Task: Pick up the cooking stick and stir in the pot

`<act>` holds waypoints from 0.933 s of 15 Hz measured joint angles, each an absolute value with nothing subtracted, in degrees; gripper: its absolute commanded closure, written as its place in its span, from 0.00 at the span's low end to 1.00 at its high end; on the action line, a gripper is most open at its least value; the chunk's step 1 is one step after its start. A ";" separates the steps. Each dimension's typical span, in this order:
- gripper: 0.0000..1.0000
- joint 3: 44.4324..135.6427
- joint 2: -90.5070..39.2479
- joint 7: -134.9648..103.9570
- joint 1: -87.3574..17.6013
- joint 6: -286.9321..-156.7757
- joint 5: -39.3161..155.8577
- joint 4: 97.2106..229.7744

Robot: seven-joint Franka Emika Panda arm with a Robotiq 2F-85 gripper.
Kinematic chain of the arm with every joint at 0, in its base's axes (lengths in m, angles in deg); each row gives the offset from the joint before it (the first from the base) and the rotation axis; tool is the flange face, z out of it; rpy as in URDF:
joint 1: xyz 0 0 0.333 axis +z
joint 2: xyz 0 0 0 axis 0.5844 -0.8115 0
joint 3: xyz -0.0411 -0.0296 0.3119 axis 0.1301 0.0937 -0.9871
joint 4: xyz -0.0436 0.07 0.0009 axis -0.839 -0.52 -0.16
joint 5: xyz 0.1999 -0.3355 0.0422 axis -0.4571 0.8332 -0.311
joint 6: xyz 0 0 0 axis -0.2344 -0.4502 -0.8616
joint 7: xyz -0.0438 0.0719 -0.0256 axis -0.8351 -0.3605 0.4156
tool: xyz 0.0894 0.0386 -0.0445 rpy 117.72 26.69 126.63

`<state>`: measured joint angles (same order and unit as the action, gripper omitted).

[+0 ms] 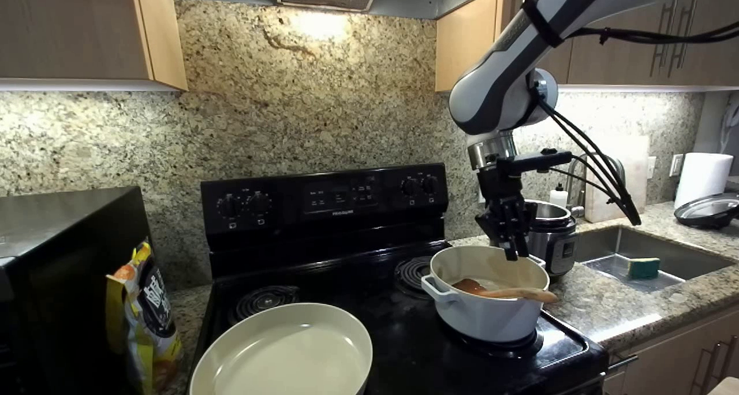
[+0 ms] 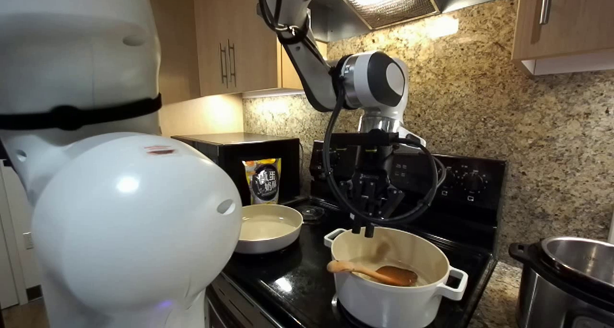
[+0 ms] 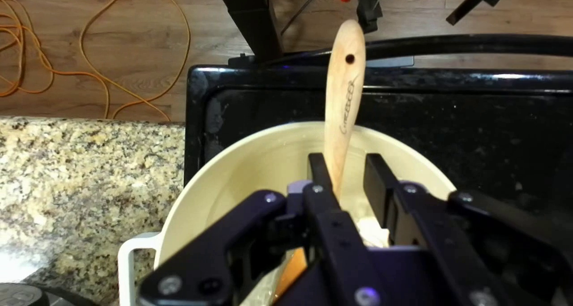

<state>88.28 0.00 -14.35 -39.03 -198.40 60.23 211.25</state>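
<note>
Cooking stick (image 3: 343,104) part-hidden by claw (image 3: 346,162), shallow dish (image 1: 288,354) cropped; dial markings (image 1: 232,225) illegible

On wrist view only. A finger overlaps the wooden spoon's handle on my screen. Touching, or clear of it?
Observer: Clear. Both exterior views show the gripper above the wooden spoon, with a gap between them.
Operator: Broad end is mostly blocked from here. Where does it lie?
Observer: The spoon's head is inside the white pot.
Operator: Other cookware outside my frame?
Observer: Yes, a shallow white pan shares the stove, left of the pot in both exterior views.
</note>
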 measured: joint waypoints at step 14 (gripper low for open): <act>0.23 90.20 2.77 -13.45 -39.25 -192.23 53.60 213.05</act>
<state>90.20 2.77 -13.45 -39.25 -192.23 53.60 213.05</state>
